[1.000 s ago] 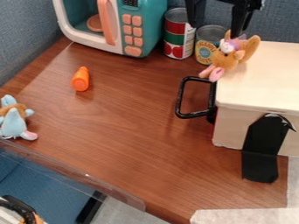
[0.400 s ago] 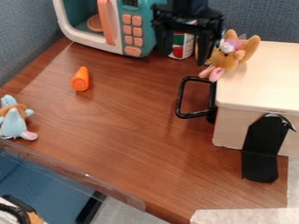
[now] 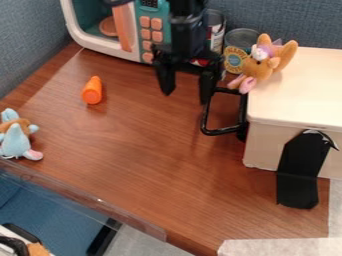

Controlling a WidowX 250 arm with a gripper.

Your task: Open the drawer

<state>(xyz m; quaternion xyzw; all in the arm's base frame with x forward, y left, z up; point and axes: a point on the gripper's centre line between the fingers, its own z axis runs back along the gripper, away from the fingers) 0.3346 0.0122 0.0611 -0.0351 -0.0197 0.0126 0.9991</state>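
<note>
The black gripper (image 3: pixel 187 97) hangs from the top edge, its two fingers apart and pointing down, with nothing between them. Its right fingertip is at the upper left corner of the drawer's black handle (image 3: pixel 206 115) in the view; whether they touch I cannot tell. That handle sticks out from the left side of the pale wooden drawer box (image 3: pixel 294 100) at the right. The drawer front is mostly hidden by the box's top edge, so how far it is pulled out I cannot tell.
A plush squirrel (image 3: pixel 262 62) rests on the box's back left corner, beside a can (image 3: pixel 235 59). Behind the gripper is a toy microwave (image 3: pixel 175 30). An orange toy (image 3: pixel 92 91) and a blue plush (image 3: pixel 16 137) lie left. A black strap (image 3: pixel 299 172) hangs down the box's near side.
The gripper has come down from the top edge and shifted left and nearer the camera, to just beside the handle. Box, handle and toys have kept their places.
</note>
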